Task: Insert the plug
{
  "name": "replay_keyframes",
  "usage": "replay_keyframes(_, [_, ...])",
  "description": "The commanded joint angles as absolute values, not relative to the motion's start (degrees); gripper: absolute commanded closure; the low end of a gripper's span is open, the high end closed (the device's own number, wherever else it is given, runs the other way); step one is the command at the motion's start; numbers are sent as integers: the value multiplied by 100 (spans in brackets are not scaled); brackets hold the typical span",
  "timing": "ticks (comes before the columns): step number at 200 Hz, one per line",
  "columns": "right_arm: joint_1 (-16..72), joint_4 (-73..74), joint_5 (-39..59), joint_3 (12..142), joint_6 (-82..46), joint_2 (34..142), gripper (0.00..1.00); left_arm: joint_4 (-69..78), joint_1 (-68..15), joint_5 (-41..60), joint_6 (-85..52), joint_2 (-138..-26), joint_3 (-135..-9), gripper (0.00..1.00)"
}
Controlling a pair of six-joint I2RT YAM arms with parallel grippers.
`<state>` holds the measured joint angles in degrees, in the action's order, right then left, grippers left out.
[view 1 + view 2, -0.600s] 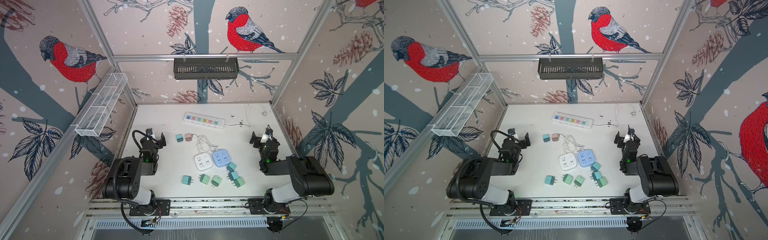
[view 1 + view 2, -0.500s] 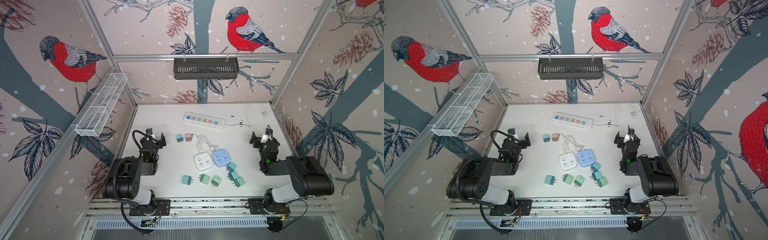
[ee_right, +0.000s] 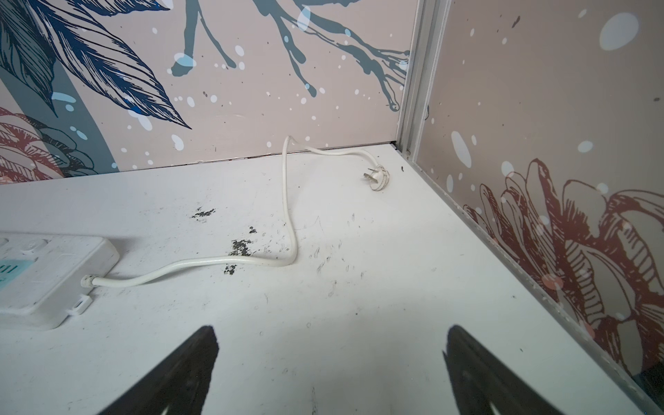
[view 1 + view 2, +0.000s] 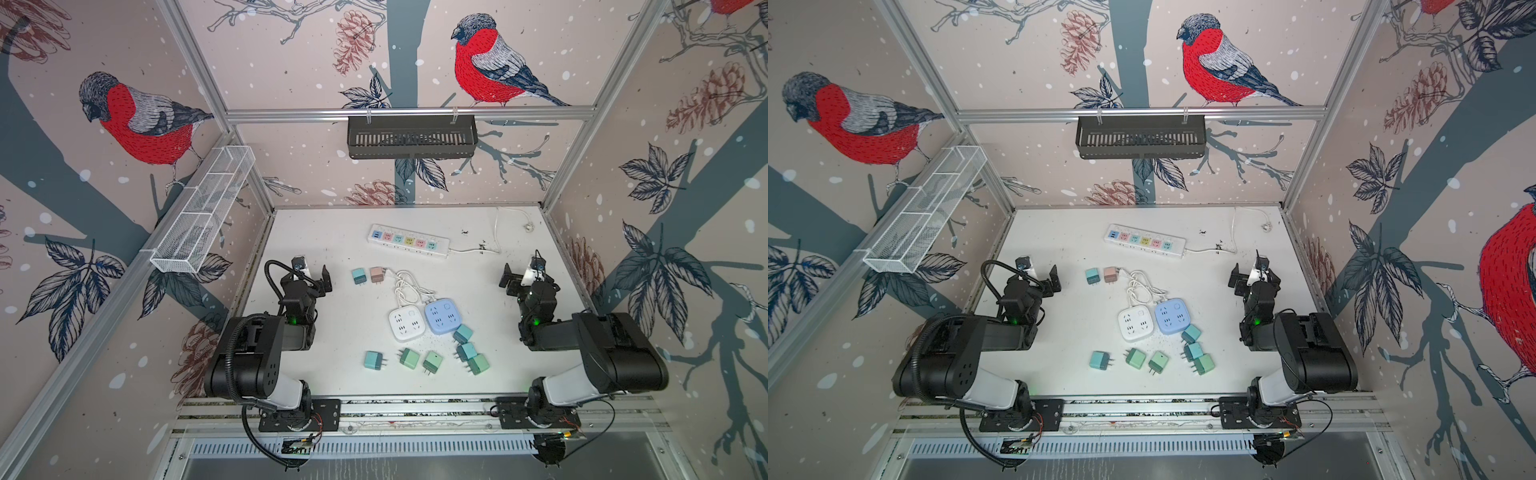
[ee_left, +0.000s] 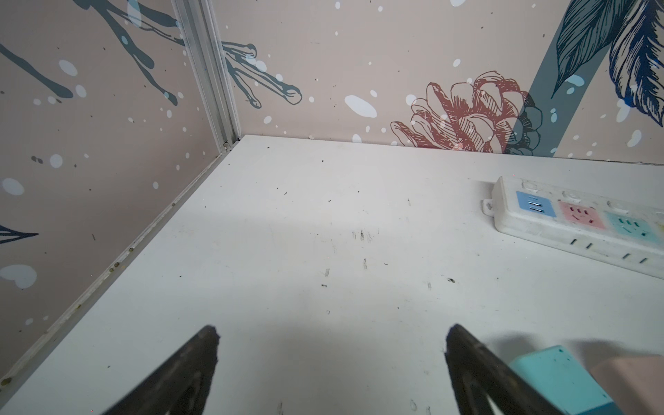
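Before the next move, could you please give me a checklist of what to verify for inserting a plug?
1. The left claw is open and empty: ok.
2. The right claw is open and empty: ok.
3. The power strip has free sockets: ok.
4. The teal plug beside the pink plug lies loose on the table, near the left claw: ok.
5. A plug is seated in the strip: not ok, none yet.
6. The strip is fastened down: cannot tell.
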<state>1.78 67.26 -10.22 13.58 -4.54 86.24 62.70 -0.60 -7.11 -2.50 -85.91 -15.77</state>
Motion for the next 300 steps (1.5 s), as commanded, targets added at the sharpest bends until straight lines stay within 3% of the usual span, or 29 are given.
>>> replay_keyframes(1, [176,6843,-1074,1354,-448,8604,0,6419,-64,-703,-221,-8596,-1600,2])
replay_keyframes(103, [192,6902,-880,1367,-293,8485,0,6544,-66,-698,-115,-8559,-1604,2])
replay_keyframes(145, [261,4393,-1843,2284,-648,7694,0,4748,-72,-749,-343,-7737,-2143,2])
replay_keyframes(168, [87,3288,-1497,2917,-1109,7655,0,4126,-71,-934,-696,-7170,-2325,2])
replay_keyframes(182, [19,2491,-1401,3396,-1755,7672,0,3699,-74,-921,-925,-6770,-2443,2])
replay_keyframes(195, [9,909,-1712,4271,-2565,7863,0,3130,-77,-897,-1157,-6446,-2660,2])
replay_keyframes(208, [3,307,-2098,4647,-2980,8065,0,2346,-74,-864,-1443,-6173,-3001,2])
replay_keyframes(235, [-360,614,-279,4348,-3257,7804,0,847,-77,-932,-2104,-5680,-3582,2])
replay_keyframes(263, [211,527,-786,4047,-3557,6763,0,-164,-74,-1380,-3119,-4952,-3735,2])
replay_keyframes(300, [1551,257,-1470,3674,-3696,5429,0,-290,-62,-1518,-4065,-3758,-3153,2])
